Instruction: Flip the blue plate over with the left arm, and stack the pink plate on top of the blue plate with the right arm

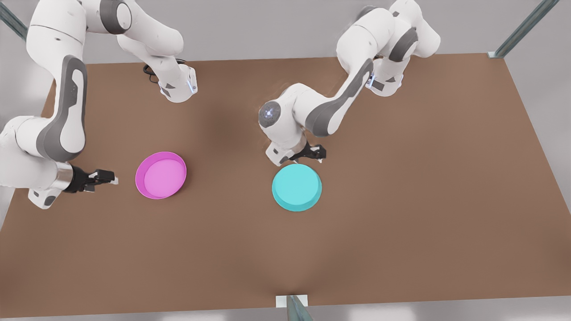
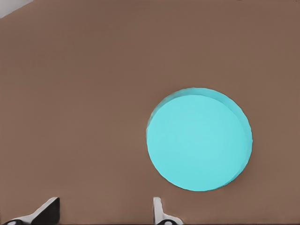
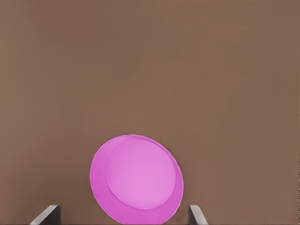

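On the brown desk (image 1: 401, 200) the blue plate (image 1: 296, 187) lies flat, bottom face up, with the pink plate (image 1: 161, 174) well apart from it, rim up, toward the front view's left. Just beyond the blue plate hangs the left claw (image 1: 319, 154), its fingers (image 2: 158, 209) spread apart and holding nothing. Beside the pink plate, away from the blue one, the right claw (image 1: 107, 177) hovers, fingers (image 3: 197, 216) wide apart, empty.

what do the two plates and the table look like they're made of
Blue plate: probably plastic, one flat even colour, matte.
Pink plate: likely the same plastic, smooth, paler inside its low rim.
Table: uniform brown, dull, no grain; perhaps board or laminate, hard to tell.
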Controlling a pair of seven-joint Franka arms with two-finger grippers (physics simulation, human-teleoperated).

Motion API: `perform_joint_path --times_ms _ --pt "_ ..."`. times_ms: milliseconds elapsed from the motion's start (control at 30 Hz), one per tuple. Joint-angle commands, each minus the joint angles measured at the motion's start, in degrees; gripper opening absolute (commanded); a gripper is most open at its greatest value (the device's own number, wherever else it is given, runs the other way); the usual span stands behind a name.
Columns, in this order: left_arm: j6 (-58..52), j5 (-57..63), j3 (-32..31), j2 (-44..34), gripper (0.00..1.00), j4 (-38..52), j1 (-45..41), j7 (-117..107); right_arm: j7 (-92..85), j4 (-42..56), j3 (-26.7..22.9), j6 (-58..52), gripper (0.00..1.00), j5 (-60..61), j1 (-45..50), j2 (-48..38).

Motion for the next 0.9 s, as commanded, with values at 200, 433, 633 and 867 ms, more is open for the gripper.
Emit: perform_joint_path --times_ms 200,433,633,867 --pt "-8.54 -12.84 4.23 -11.44 1.0 -2.58 23.03 26.33 -11.48 -11.9 -4.53 8.4 1.0 5.98 -0.16 1.01" --pt "-7.66 -0.18 -12.13 -15.05 1.0 -6.27 35.96 15.87 -32.4 -16.38 -6.02 17.28 1.0 19.07 -1.57 10.24" --pt "-8.98 -0.45 -11.96 -13.46 1.0 -6.45 36.05 17.1 -36.09 -16.47 -6.2 19.13 0.95 21.1 -1.57 14.99" --pt "-10.3 -0.36 -11.78 -13.46 1.0 -6.45 35.96 17.19 -37.59 -20.52 -6.11 19.21 0.81 21.1 -1.57 14.03"
